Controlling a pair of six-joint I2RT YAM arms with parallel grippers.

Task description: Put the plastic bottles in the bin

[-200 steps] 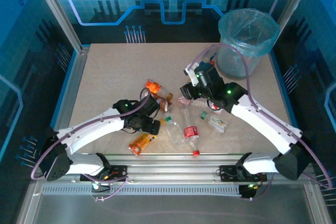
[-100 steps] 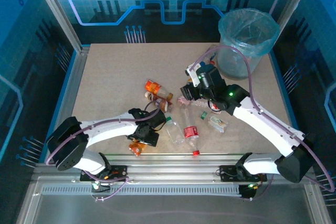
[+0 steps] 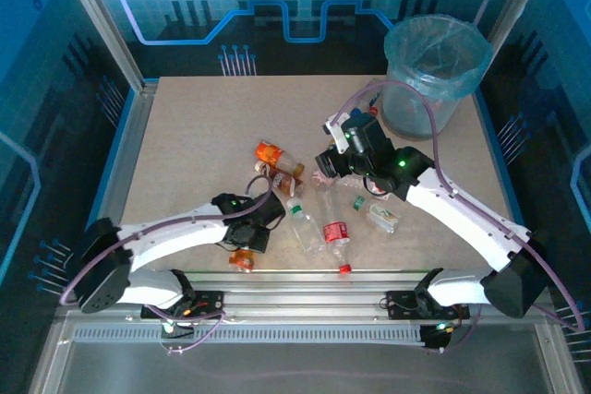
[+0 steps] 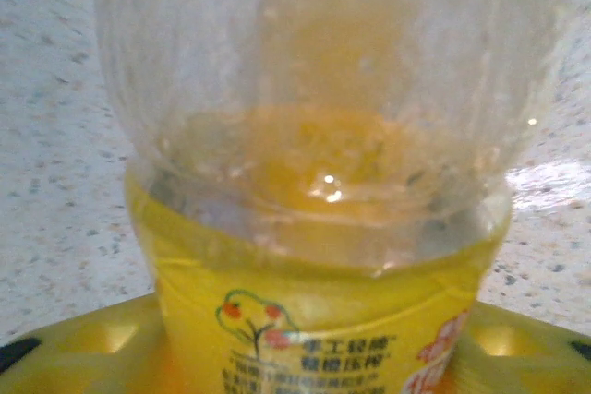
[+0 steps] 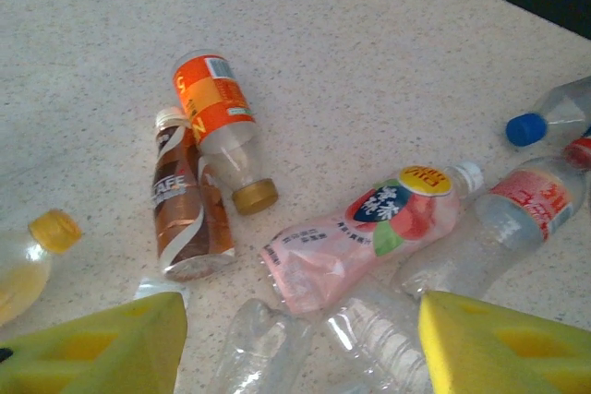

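Bin (image 3: 452,89) stands at the far right corner of the table (image 3: 185,126), bag-lined, and the inside is too hazy for us to read. Loose bottles (image 3: 319,228) lie scattered mid-table toward the near edge, with others right beside the bin. Left gripper (image 3: 247,239) sits low over a yellow-labelled bottle (image 4: 323,228) close to the near edge. From the wrist that bottle blocks nearly everything, both its ends out of frame, the yellow pads (image 4: 83,343) just showing either side of the label. We cannot tell whether they pinch it or merely flank it. Right gripper (image 5: 300,352) hangs with fingers spread wide, gripping nothing, above a pink-labelled bottle (image 5: 369,228) and crushed clear bottles (image 5: 268,343). Beside these, an orange-labelled bottle (image 5: 214,103) touches a brown-labelled bottle (image 5: 185,196). A blue-capped bottle (image 5: 545,117) is cut off at the right.
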